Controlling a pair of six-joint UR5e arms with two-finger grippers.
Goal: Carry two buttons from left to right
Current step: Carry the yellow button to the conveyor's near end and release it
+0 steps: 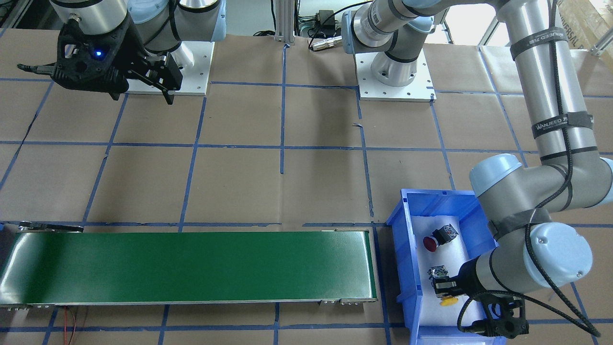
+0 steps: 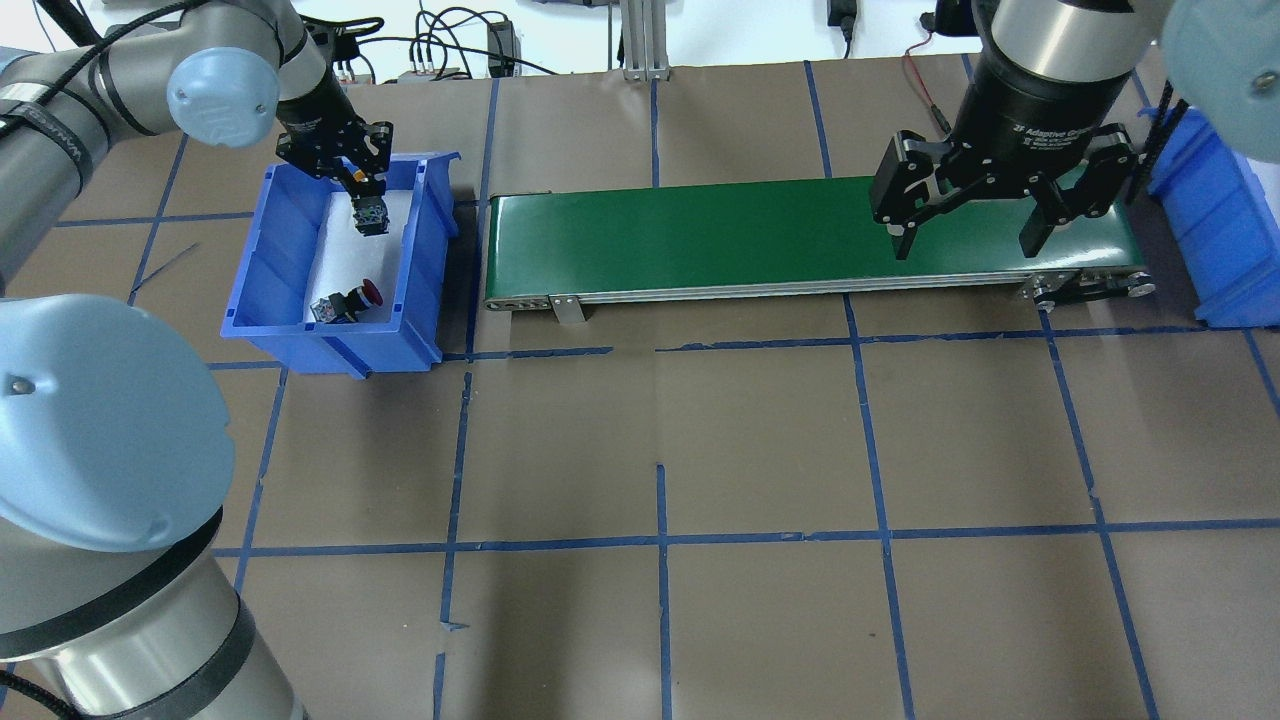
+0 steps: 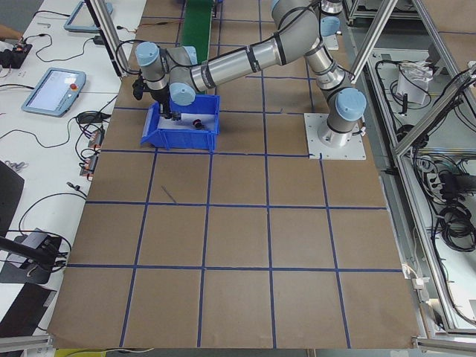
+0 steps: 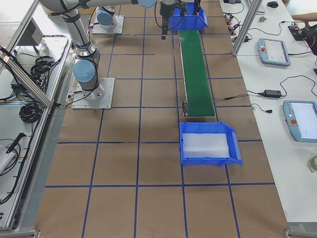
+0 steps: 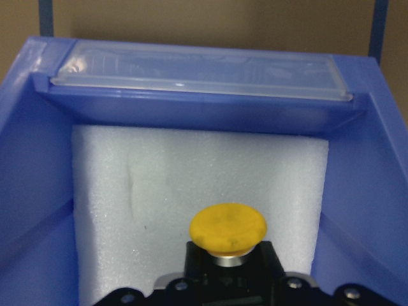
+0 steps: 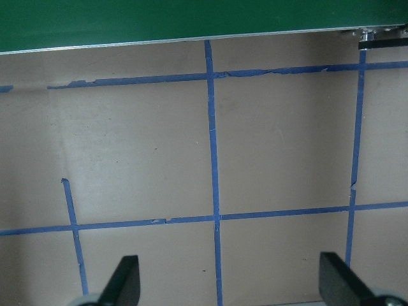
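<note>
Left gripper (image 2: 367, 198) is clamped on the yellow button (image 5: 227, 228) (mushroom cap, black body, grey block) inside the blue bin (image 2: 262, 262). From overhead, the red button (image 2: 347, 300) lies on the foam (image 5: 159, 191) at its 6 o'clock. Right gripper (image 2: 965, 240) hangs with its jaws spread wide.

Brown paper covering the table (image 2: 560, 440) is crossed by a grid of blue tape. On it lies a dark green conveyor belt (image 2: 700, 235) edged in silver. A bright blue bin (image 2: 262, 270), lined with white foam (image 5: 166, 191), shows a yellow-capped button (image 5: 228, 228) and a red-capped button (image 1: 437, 239), each with a black body and a grey-white block. A second blue bin (image 4: 210, 161) has the same white lining. The left arm (image 1: 558, 96) and right arm (image 2: 1050, 40) are silver-grey with pale blue joint caps. The left gripper (image 2: 365, 195) and right gripper (image 2: 965, 245) are black. A blue light (image 1: 98, 53) glows on the right wrist's black housing.
</note>
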